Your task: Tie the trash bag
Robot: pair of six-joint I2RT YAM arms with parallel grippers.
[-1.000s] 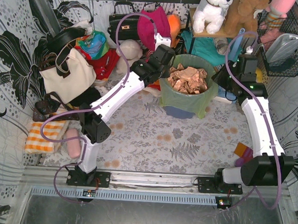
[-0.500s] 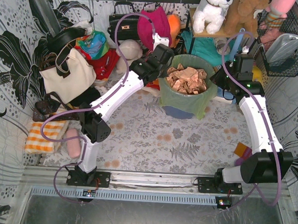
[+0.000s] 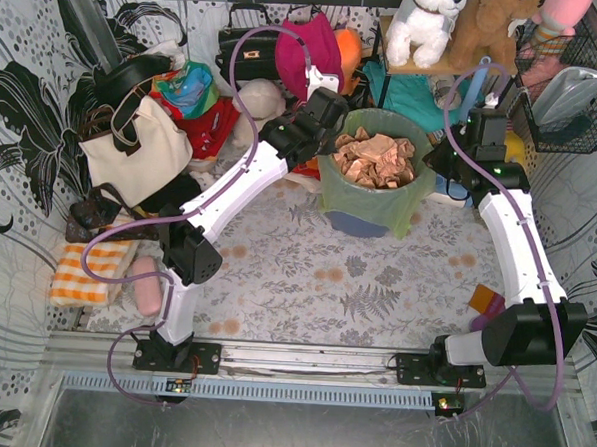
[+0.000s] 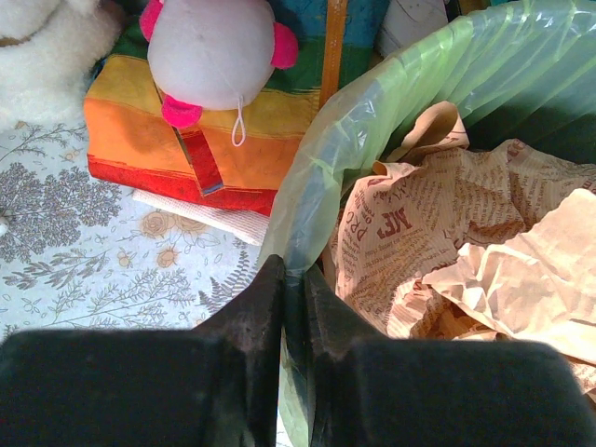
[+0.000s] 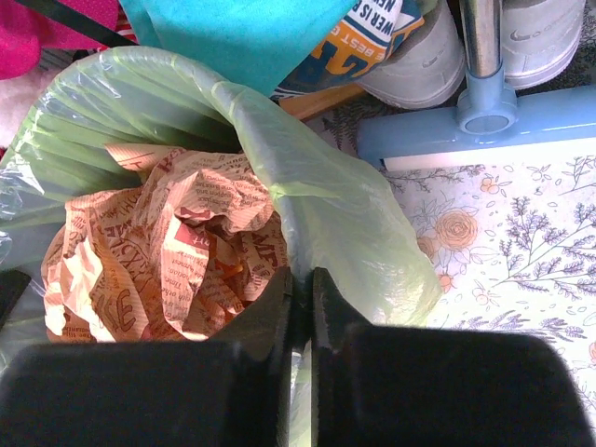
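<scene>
The left gripper (image 4: pixel 293 277) and right gripper (image 5: pixel 301 281) have just closed, each clamping an opposite rim fold of the thin translucent light-green plastic trash bag (image 3: pixel 332 190) at the overhead frame's upper centre, likely ready for gathering.

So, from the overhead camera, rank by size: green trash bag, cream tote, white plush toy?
Largest: trash bag and cream tote, too alike to rank.
Smallest: white plush toy.

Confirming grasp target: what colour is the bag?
The trash bag: translucent light green, best in left wrist view.
</scene>
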